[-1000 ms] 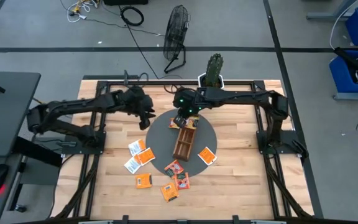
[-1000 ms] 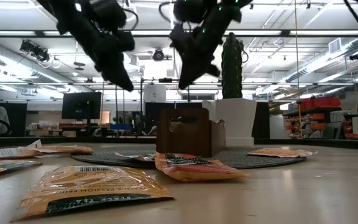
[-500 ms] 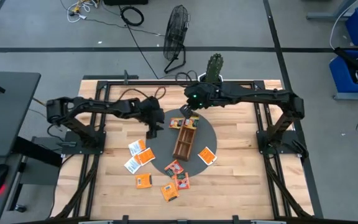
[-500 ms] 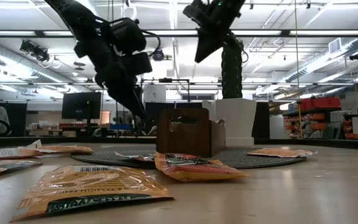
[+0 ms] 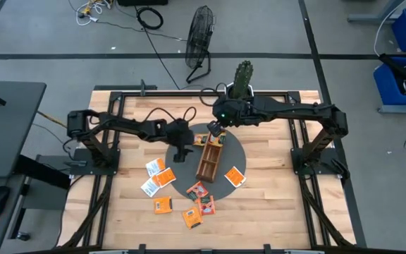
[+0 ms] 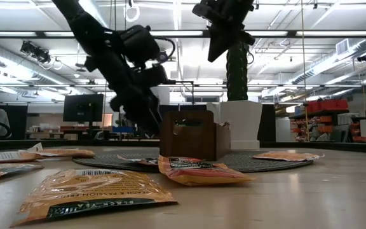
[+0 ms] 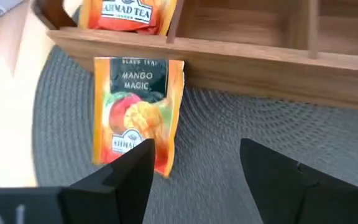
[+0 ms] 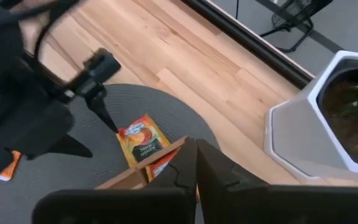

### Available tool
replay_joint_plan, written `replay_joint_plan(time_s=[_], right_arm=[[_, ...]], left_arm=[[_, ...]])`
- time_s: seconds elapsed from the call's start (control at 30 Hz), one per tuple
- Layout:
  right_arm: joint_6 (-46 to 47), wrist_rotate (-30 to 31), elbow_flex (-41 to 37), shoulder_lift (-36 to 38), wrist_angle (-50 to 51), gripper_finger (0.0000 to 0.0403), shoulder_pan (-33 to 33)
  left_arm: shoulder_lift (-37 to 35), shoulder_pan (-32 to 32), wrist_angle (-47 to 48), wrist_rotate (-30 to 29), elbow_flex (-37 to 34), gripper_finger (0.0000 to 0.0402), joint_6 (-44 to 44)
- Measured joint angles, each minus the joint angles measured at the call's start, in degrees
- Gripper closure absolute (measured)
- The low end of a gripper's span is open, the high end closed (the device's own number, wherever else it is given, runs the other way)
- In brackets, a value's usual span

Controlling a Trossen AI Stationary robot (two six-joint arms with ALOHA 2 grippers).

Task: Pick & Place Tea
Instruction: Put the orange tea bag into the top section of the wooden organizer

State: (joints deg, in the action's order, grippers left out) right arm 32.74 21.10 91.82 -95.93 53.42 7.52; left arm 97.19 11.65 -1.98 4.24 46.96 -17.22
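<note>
Left wrist view: left gripper [image 7: 194, 168] hangs over the grey round mat [image 7: 260, 124], fingers spread and empty, with a mango sachet [image 7: 137, 112] lying flat just ahead, its top edge against the wall of the wooden tray [image 7: 247, 56]. One sachet is already seen in the tray's end compartment [image 7: 132, 14].

Step in hand, as judged: pickup of the mango sachet. One finger is best lowered on each side of its long edges, clear of the tray wall; the paper is thin and flat, so the tips should reach the mat before closing.

Right gripper [image 5: 215, 129] is held above the tray's far end, fingers pressed together, nothing held.

Count, high view: one tray [image 5: 209, 159], one mat, one potted cactus [image 5: 242, 77]. Loose sachets: about nine made out, most on the bare wood [image 5: 164, 204], one on the mat's right edge [image 5: 235, 176]. Overlaps make the count uncertain.
</note>
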Motion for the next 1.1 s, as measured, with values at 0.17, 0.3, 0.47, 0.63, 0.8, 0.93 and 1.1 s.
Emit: replay_joint_plan(time_s=[0.17, 0.3, 0.47, 0.63, 0.8, 0.93, 1.1], right_arm=[[1.5, 0.6, 0.0, 0.2, 1.8, 0.0394, -0.7], [1.7, 0.5, 0.0, 0.2, 2.2, 0.0394, -1.2], [2.8, 0.5, 0.0, 0.2, 2.2, 0.0394, -1.3], [2.8, 0.5, 0.0, 0.2, 2.6, 0.0394, -1.3], [2.8, 0.5, 0.0, 0.2, 2.6, 0.0394, -1.3], [2.8, 0.5, 0.0, 0.2, 2.6, 0.0394, -1.3], [2.8, 0.5, 0.0, 0.2, 2.6, 0.0394, -1.3]], left_arm=[[3.3, 0.0, -2.4, -3.4, 0.0, 0.0165, 0.0], [4.9, 0.0, -5.1, -7.3, 0.0, 0.0165, -0.1], [6.3, 0.1, -10.0, -8.1, 0.0, 0.0165, -0.1], [6.4, 0.0, -10.6, -8.4, 0.0, 0.0178, 0.0], [6.4, 0.1, -10.5, -9.5, 0.0, 0.0242, -0.1], [6.4, 0.2, -10.5, -9.5, 0.0, 0.0323, -1.1], [6.4, 0.6, -10.2, -9.4, 0.0, 0.0393, -2.5]])
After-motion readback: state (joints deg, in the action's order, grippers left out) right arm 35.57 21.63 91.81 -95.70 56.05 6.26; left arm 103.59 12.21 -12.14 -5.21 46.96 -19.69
